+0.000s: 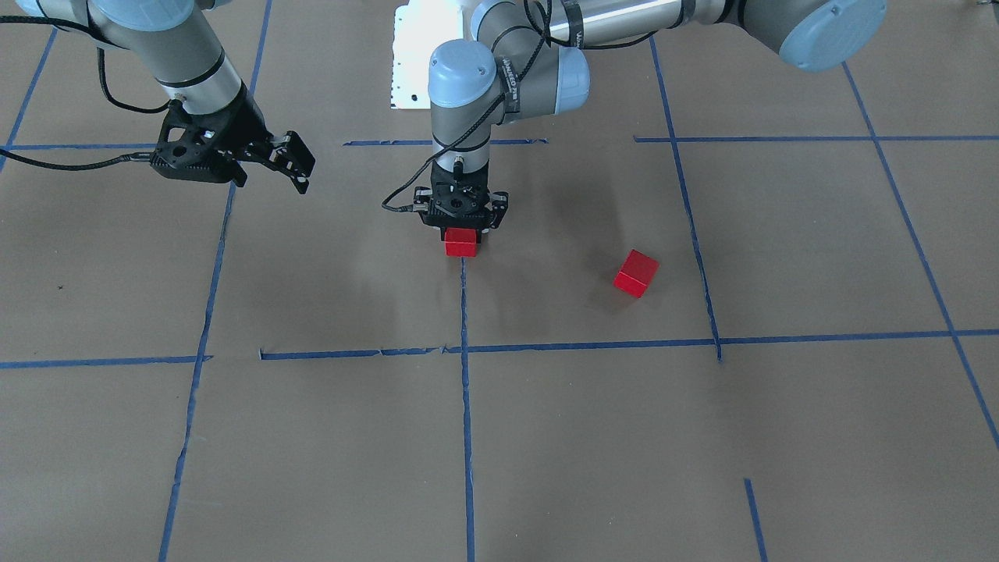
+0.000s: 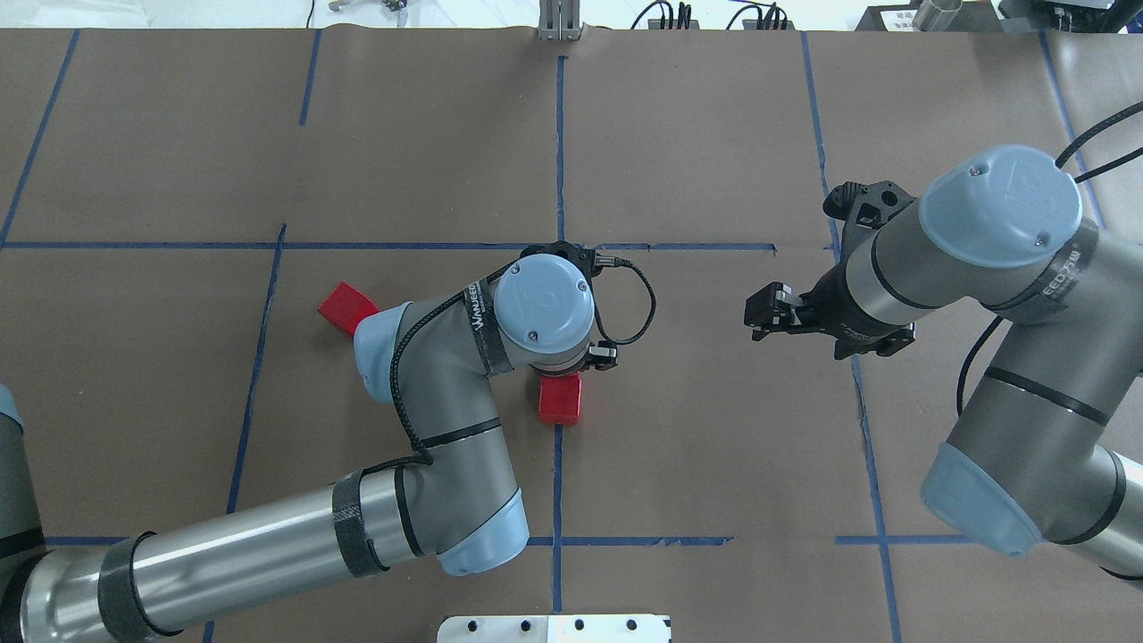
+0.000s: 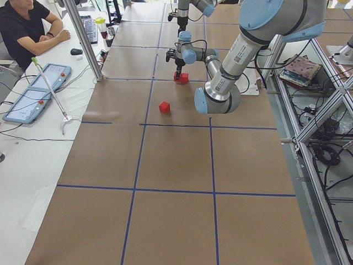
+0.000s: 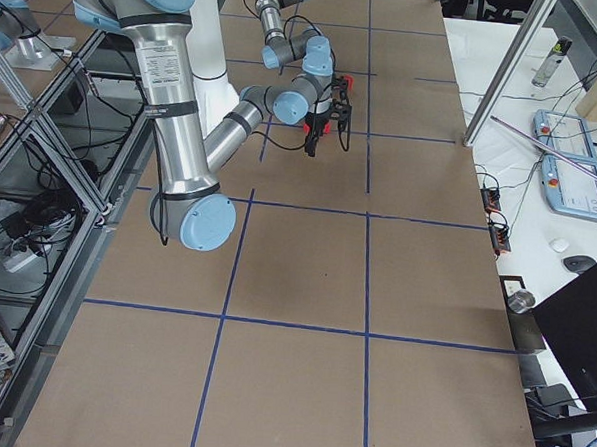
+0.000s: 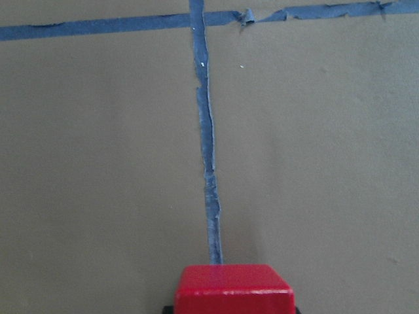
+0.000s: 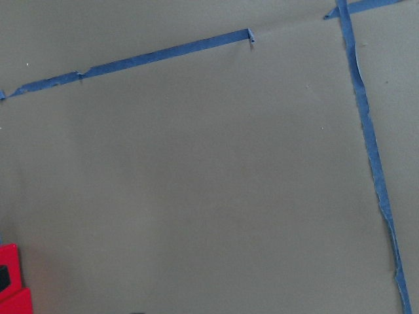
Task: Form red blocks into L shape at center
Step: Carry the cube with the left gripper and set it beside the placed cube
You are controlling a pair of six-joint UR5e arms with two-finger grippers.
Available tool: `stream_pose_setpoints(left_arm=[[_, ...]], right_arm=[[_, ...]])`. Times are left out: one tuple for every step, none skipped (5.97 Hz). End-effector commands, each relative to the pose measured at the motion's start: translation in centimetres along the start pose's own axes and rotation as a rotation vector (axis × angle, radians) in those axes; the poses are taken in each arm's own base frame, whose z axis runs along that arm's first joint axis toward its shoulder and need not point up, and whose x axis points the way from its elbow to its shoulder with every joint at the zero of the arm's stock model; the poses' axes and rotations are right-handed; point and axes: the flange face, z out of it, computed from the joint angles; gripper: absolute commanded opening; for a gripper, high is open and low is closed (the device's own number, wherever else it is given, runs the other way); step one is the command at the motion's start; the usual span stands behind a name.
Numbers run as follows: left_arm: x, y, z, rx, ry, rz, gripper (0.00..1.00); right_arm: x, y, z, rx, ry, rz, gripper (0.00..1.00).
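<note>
My left gripper (image 1: pixel 461 226) points straight down at the table's center, shut on a red block (image 1: pixel 460 243) at the end of a blue tape line. The block also shows in the overhead view (image 2: pixel 561 399) and at the bottom of the left wrist view (image 5: pixel 233 288). I cannot tell whether it rests on the paper. A second red block (image 1: pixel 636 273) lies loose and turned at an angle, on my left side (image 2: pixel 345 306). No third red block shows. My right gripper (image 1: pixel 300 164) hangs open and empty above the table, apart from the blocks (image 2: pixel 757 319).
Brown paper with a grid of blue tape lines (image 1: pixel 465 406) covers the table. A white plate (image 1: pixel 410 62) lies at the robot's base. A person (image 3: pixel 25 30) sits at a side desk beyond the table's far edge.
</note>
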Motion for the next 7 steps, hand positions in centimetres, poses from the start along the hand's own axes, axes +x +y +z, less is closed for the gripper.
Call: stream_pose_setpoints(left_arm=[[0.1,0.1,0.0,-0.001,0.001,0.001,0.20],[0.0,0.1,0.1,-0.003,0.000,0.006,0.38],[0.0,0.1,0.1,-0.003,0.000,0.007,0.68],[0.0,0.1,0.1,-0.003,0.000,0.009,0.77],[0.0,0.1,0.1,-0.001,0.004,0.009,0.92],[0.3,-0.1,-0.6,0.017,0.041,0.013,1.00],[-0.9,-3.1,-4.1,0.071,0.077,-0.011,1.00]], right_arm=[[-0.1,0.0,-0.1,0.000,-0.002,0.000,1.00],[-0.2,0.0,-0.1,-0.001,-0.002,0.001,1.00],[-0.1,0.0,-0.1,-0.001,-0.002,0.000,1.00],[-0.2,0.0,-0.2,0.000,-0.005,0.000,1.00],[-0.3,0.2,-0.4,-0.002,-0.011,-0.003,1.00],[-0.4,0.2,-0.5,-0.002,-0.012,-0.004,1.00],[-0.3,0.2,-1.0,0.002,-0.020,-0.004,1.00]])
